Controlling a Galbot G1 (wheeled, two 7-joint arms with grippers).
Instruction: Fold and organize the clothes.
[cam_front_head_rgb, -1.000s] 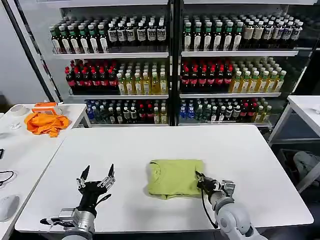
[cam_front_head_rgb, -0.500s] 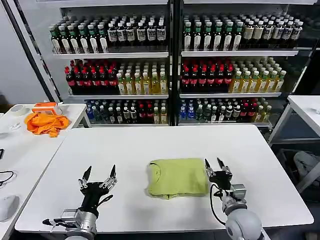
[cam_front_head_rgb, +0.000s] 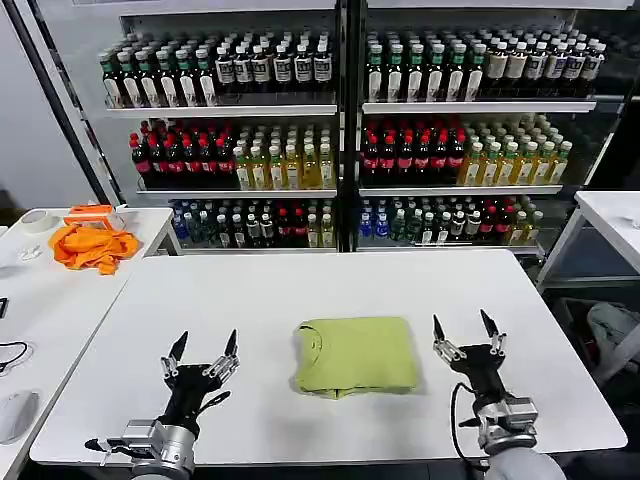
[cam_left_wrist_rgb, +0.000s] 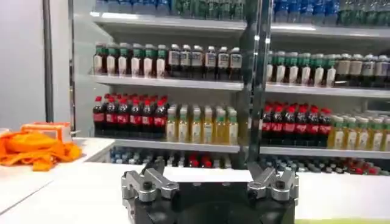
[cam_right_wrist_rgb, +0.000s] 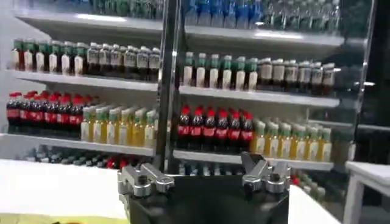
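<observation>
Right gripper (cam_front_head_rgb: 466, 334) spread, left gripper (cam_front_head_rgb: 203, 349) spread, folded T-shirt (cam_front_head_rgb: 355, 355) between (graphic apparently hidden)

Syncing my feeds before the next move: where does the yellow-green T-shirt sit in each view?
Head view: T-shirt, folded, mid-table between left gripper and right gripper.
Left wrist view: thin green strip at the frame edge.
Right wrist view: thin green strip at the frame edge.
Shared landmark: dark shelf post.
</observation>
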